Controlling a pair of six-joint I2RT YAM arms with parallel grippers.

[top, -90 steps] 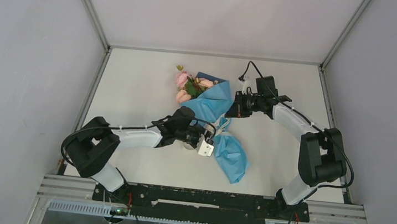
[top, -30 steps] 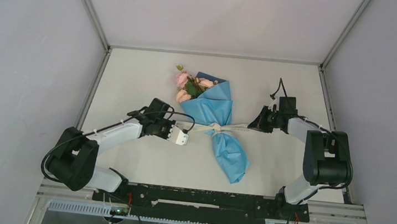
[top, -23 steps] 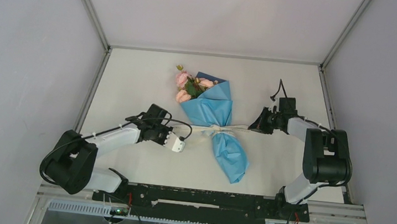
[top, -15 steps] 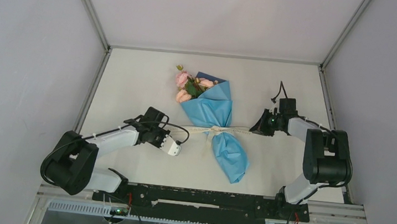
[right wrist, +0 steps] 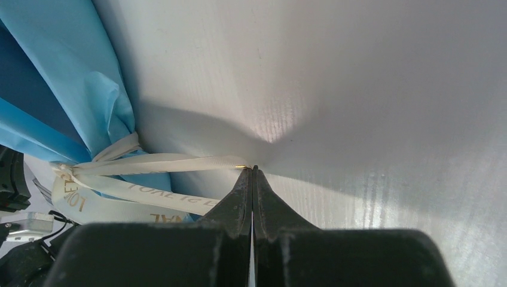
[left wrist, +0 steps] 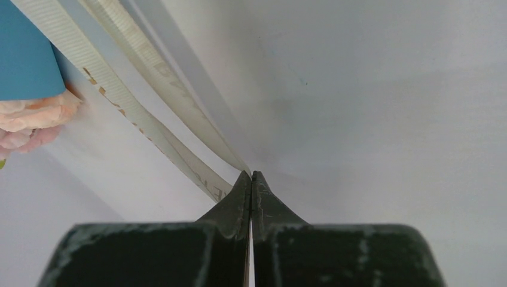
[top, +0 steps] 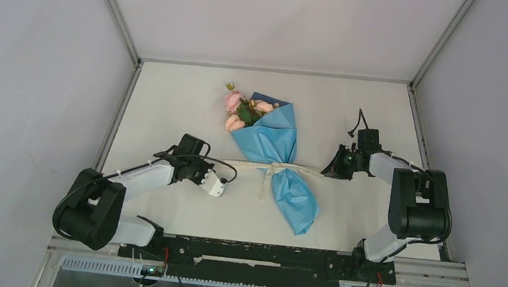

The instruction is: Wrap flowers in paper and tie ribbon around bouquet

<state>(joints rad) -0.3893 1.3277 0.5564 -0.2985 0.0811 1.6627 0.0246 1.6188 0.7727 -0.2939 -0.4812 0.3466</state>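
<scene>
Setting: a pale counter [top: 169, 106] boxed in by plain grey walls, with both arms reaching in from the bottom edge of the top view.
Just changed: and there's the pull! Over the last second the two arms have drawn apart, left arm sliding out towards the left, right arm easing right. The ribbon [top: 249, 164], slack and slanted a moment ago, now runs straight and level across the middle of the frame.
Meaning for the task: wrapping looks done, and this reads as the knot being cinched down. It sits snug at the cone's narrow waist, so the tie seems nearly finished.
Left fingers [left wrist: 236, 203]: pressed tight together, pinching two ribbon strands right at the tips.
Right fingers [right wrist: 263, 203]: also clamped closed, nipping the ribbon's end at the tips, while a lettered strand passes just below.
Loose tail: one short ribbon end dangles just left of the knot, towards the lower centre.
Bouquet [top: 276, 146]: lying flat at centre frame, wide end to the upper left, narrow end to the lower right.
Container: the blue paper [top: 292, 190] cone, gathered at the knot.
Contents: pink flowers [top: 235, 110] and green leaves poking out of the wide mouth; the stems are hidden inside.
</scene>
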